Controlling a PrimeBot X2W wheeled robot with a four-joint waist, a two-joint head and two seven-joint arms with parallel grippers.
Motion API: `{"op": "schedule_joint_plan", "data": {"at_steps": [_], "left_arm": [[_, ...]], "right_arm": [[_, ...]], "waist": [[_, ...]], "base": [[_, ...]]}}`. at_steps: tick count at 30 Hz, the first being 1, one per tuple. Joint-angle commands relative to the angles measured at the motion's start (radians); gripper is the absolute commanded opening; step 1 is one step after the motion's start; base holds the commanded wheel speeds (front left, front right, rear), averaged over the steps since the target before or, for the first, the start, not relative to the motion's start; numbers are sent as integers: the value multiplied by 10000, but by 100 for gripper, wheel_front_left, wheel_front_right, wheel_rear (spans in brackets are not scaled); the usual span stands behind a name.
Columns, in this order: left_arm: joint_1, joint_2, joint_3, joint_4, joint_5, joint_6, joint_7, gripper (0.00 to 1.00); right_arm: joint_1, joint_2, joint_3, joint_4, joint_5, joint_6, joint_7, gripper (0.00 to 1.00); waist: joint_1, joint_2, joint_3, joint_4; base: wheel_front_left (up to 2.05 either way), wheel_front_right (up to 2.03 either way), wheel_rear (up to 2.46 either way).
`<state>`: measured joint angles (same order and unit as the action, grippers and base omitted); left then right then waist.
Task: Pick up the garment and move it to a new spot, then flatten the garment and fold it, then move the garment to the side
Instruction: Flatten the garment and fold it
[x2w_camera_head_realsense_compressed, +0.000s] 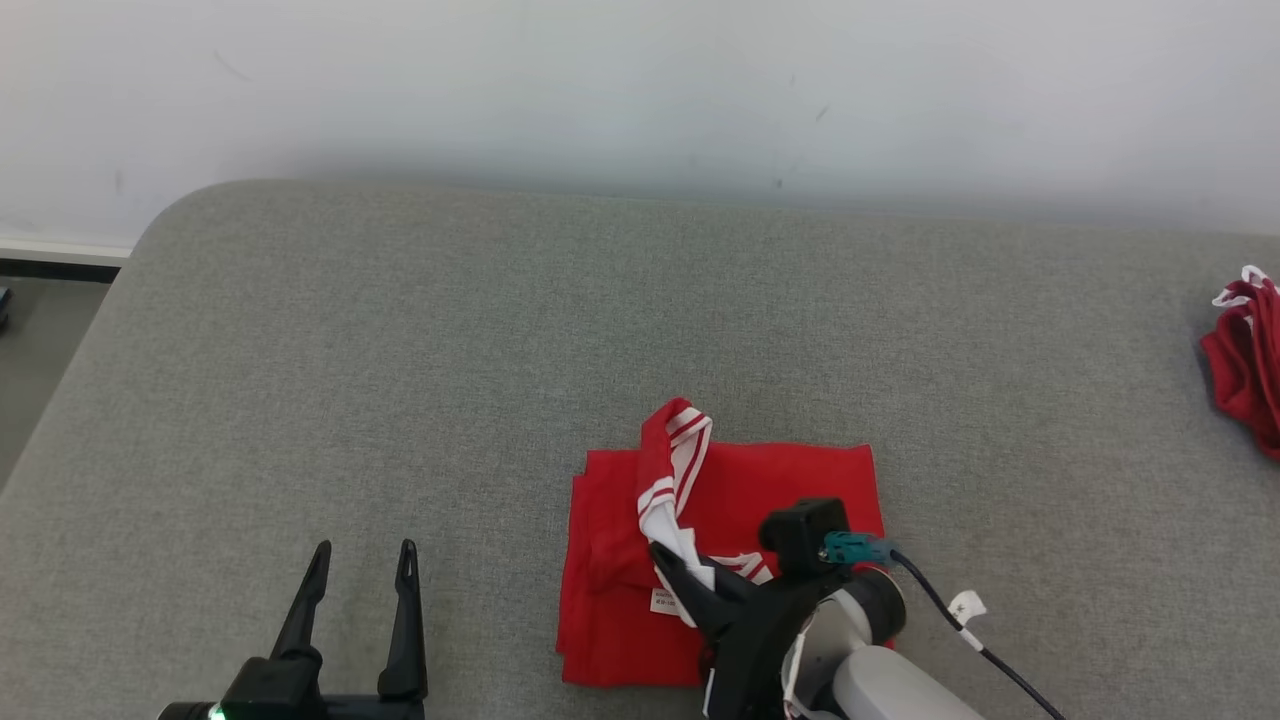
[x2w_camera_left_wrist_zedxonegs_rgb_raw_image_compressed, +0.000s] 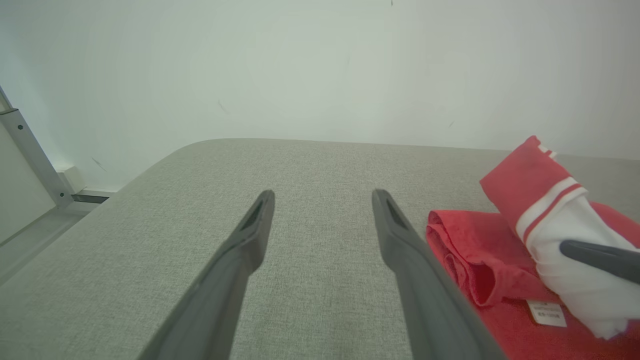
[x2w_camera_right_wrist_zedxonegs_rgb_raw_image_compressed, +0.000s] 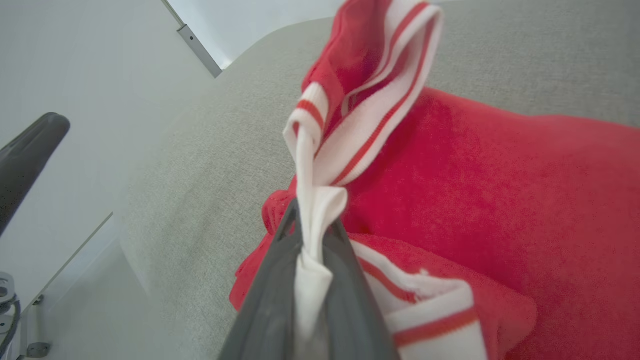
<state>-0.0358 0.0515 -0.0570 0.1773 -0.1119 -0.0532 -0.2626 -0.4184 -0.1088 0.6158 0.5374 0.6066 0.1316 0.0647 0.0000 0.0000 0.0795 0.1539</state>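
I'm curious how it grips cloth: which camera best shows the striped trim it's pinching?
Right wrist view: the trim is close-up, pinched in the right hand. The head view shows it small, above the garment; the left wrist view, at its right edge.

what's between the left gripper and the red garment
Just bare grey fabric surface lies between the left gripper and the red garment, seen in the head view.

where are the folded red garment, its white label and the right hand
folded red garment (x2w_camera_head_realsense_compressed: 790, 480), head view, flat red body
white label (x2w_camera_left_wrist_zedxonegs_rgb_raw_image_compressed: 547, 313), left wrist view, label's middle
right hand (x2w_camera_right_wrist_zedxonegs_rgb_raw_image_compressed: 312, 225), right wrist view, between its fingertips
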Motion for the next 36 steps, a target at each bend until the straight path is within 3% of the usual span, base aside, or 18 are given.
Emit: {"op": "schedule_joint_plan", "data": {"at_steps": [1, 9, 14, 20, 28, 36], "left_arm": [[-128, -16, -4, 43, -50, 15, -28, 100], [40, -14, 267, 106, 18, -64, -28, 100], [214, -15, 528, 3, 99, -154, -28, 100], [426, -16, 804, -161, 139, -228, -28, 100], [340, -16, 827, -183, 164, -256, -28, 100], [-89, -15, 502, 19, 172, -223, -30, 100]], "right_arm": [[-130, 168, 129, 77, 127, -26, -250, 98], [-614, -223, 524, -310, 402, -26, -1675, 100], [-534, -1152, -168, -1028, 510, -26, -2438, 100], [287, -1966, -1183, -1654, 640, -26, -2420, 100], [761, -1920, -1329, -1883, 770, -26, -1816, 100], [-29, -1589, -671, -939, 1020, -26, -1327, 100]], "waist": [[0, 0, -13, -5], [0, 0, -227, -301], [0, 0, -331, -511], [0, 0, -334, -739], [0, 0, -138, -764], [0, 0, 80, -334]], "base": [[0, 0, 0], [0, 0, 0], [0, 0, 0], [0, 0, 0], [0, 0, 0], [0, 0, 0]]}}
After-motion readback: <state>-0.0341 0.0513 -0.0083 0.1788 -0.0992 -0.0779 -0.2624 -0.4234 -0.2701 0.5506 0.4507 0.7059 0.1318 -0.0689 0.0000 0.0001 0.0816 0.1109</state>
